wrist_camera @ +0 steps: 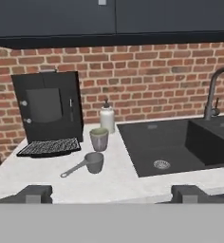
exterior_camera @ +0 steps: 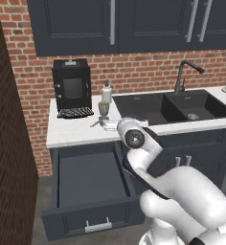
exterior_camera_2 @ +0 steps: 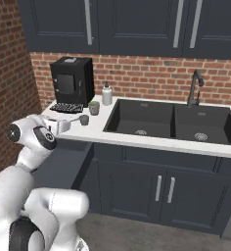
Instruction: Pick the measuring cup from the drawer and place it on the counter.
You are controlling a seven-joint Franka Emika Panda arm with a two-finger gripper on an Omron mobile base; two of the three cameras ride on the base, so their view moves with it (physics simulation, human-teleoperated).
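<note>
Grey metal measuring cup (wrist_camera: 89, 164) sits on the white marbled stone tabletop (wrist_camera: 109, 182) near the grey-green mug (wrist_camera: 99, 139), tool (wrist_camera: 111, 193) fingers spread apart, empty

The counter (wrist_camera: 118, 182) runs along the brick wall (wrist_camera: 147, 80), with the double sink (wrist_camera: 180, 144) set into its right part and the faucet (wrist_camera: 213, 97) standing behind the sink. At the left end a coffee machine (wrist_camera: 47, 107) stands against the wall. Just right of it, near the wall, is the soap bottle (wrist_camera: 107, 118), and the mug (wrist_camera: 99, 139) stands just in front of that bottle. The measuring cup (wrist_camera: 88, 163) lies on the counter in front of the mug, apart from it, its handle pointing left and toward the front edge. Below the counter's left part the drawer (exterior_camera: 91, 184) stands pulled out. Wall cabinets (exterior_camera: 129, 24) hang above.
</note>
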